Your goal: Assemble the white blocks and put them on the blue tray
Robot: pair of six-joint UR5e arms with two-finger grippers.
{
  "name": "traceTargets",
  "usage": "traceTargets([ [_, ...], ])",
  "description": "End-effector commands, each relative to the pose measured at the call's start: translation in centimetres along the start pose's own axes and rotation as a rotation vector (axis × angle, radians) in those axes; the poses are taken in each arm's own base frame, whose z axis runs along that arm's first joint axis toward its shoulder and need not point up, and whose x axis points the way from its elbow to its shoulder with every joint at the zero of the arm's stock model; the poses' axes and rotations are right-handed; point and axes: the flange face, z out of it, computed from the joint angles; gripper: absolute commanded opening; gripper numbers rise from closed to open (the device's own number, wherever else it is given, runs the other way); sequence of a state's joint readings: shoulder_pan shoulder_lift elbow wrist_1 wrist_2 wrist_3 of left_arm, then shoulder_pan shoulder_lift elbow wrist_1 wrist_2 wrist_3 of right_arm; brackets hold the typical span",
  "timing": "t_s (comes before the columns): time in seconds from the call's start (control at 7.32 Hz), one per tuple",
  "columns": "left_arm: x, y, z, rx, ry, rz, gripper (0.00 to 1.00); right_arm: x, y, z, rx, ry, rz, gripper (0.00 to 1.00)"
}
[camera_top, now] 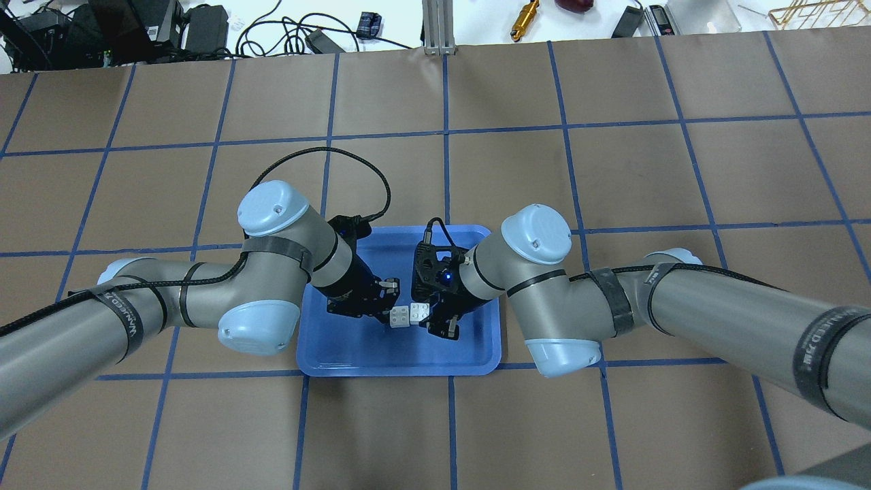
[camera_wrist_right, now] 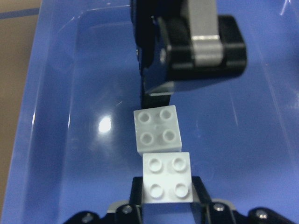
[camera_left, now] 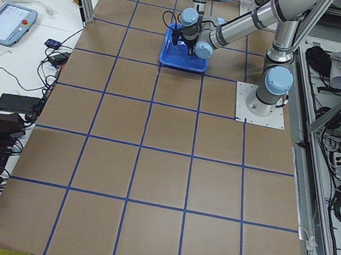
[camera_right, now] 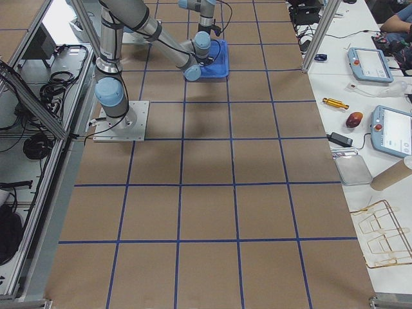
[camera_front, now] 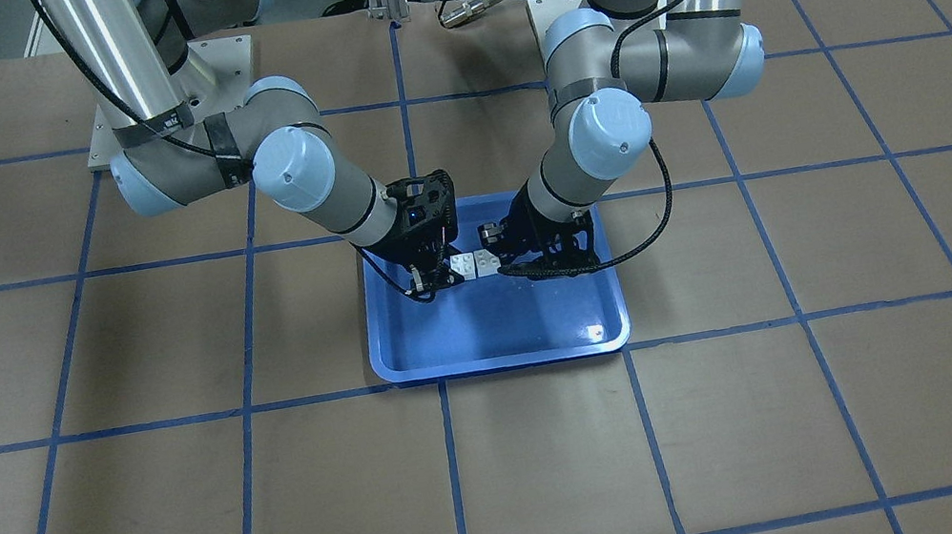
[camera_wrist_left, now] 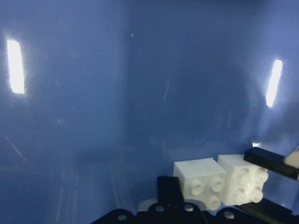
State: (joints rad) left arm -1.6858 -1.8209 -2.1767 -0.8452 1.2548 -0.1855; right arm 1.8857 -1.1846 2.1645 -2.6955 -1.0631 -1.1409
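Two white 2x2 blocks sit side by side, studs up, over the blue tray (camera_front: 497, 336), slightly to the robot's side of its centre. The first white block (camera_wrist_right: 167, 177) is clamped by the right gripper (camera_wrist_right: 167, 189), one finger on each flank, clear in the right wrist view. The second white block (camera_wrist_right: 157, 129) is edge to edge with it, shifted a little sideways and not stacked; all four studs show on each. The left gripper (camera_top: 388, 314) meets that second block from the opposite side. Its wrist view shows only one narrow black finger bar against the block's flank, so it's not pinching the block but closed up beside it. Can't tell whether the blocks rest on the tray floor or hang just above it. Both arms come in low and tilted, wrists facing each other across the tray. There's a pale spot (camera_front: 595, 331) in the tray corner on the operators' side, robot's left, too small to identify. The tray lies flat on the brown table (camera_front: 188, 509), straddling its blue tape grid lines, between the two arm bases. Side benches carry teach pendants (camera_right: 393, 132) and cables.
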Motion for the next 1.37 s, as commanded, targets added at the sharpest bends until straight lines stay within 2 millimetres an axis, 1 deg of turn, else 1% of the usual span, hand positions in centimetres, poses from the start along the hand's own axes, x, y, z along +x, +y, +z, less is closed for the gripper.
traceTargets([
  [0.0,0.0,0.0,0.0,0.0,0.0,0.001,0.0,-0.2,-0.4,0.0,0.004,0.006,-0.011,0.72],
  [0.14,0.0,0.0,0.1,-0.001,0.0,0.003,0.0,-0.7,-0.9,0.3,0.007,-0.001,-0.022,0.78],
  [0.27,0.0,0.0,0.0,0.0,0.0,0.001,0.0,-0.7,-0.9,0.3,0.007,-0.001,-0.022,0.82],
  [0.41,0.0,0.0,0.0,0.0,0.0,0.003,0.0,-0.7,-0.9,0.3,0.007,0.0,-0.022,0.91],
  [0.55,0.0,0.1,0.1,-0.001,0.0,0.003,0.0,-0.7,-0.9,0.3,0.005,0.0,-0.016,0.94],
  [0.68,0.0,0.0,-0.1,0.001,0.0,0.002,0.0,-0.5,-1.1,0.0,0.006,0.009,-0.015,0.98],
  [0.82,0.1,0.1,-0.1,0.002,0.0,0.002,0.0,-0.4,-1.2,-0.2,0.011,0.012,0.019,1.0],
  [0.96,0.2,0.1,0.0,0.0,0.001,0.0,0.0,-0.1,-1.4,-0.5,0.013,0.02,0.1,1.0],
  [1.09,0.1,0.1,0.0,0.0,0.001,0.0,0.0,0.6,-2.1,-1.1,0.014,0.042,0.133,1.0],
  [1.23,0.1,0.1,0.0,0.0,0.001,0.0,0.0,1.3,-2.3,-2.3,0.018,0.066,0.136,1.0],
])
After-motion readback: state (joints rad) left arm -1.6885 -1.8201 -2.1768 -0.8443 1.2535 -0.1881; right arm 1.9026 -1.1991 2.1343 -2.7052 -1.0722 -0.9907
